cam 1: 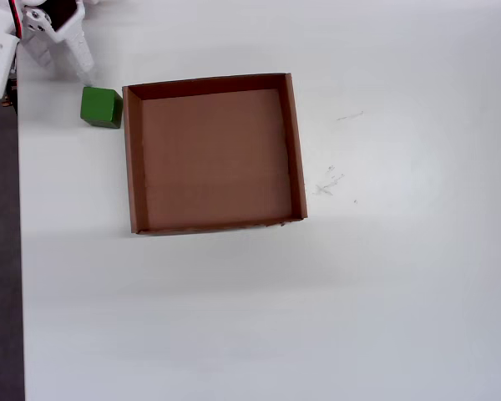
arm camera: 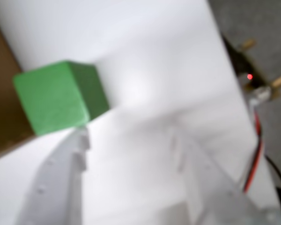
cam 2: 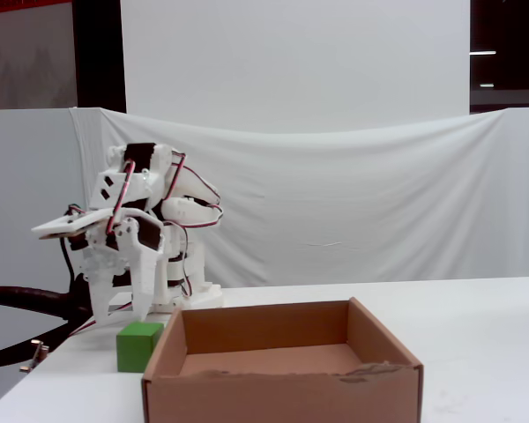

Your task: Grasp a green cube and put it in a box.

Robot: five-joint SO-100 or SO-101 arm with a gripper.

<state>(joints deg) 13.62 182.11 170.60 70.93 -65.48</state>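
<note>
- In the overhead view we see the green cube (cam 1: 101, 107) resting on the white table (cam 1: 384, 301) near its top-left corner, outside the box (cam 1: 132, 167) and just beside the upper end of the box's left wall.
- The box is a shallow brown cardboard tray whose floor lies bare; it sits toward the table's top edge, left of the middle.
- We find the gripper (cam 1: 77, 60) just above and left of the cube in that view, close to the table's left edge; one white finger reaches down to the cube's upper-left corner.
- In the wrist view the gripper (arm camera: 131, 136) has its jaws spread apart with only bare table between them; the cube (arm camera: 58, 97) stands at the tip of the left-hand finger (arm camera: 77, 143), not between the two.
- In the fixed view the arm (cam 2: 145, 225) is folded low over the table's far left end, and the cube (cam 2: 139, 345) stands on the table beside the box's (cam 2: 282, 388) left wall.
</note>
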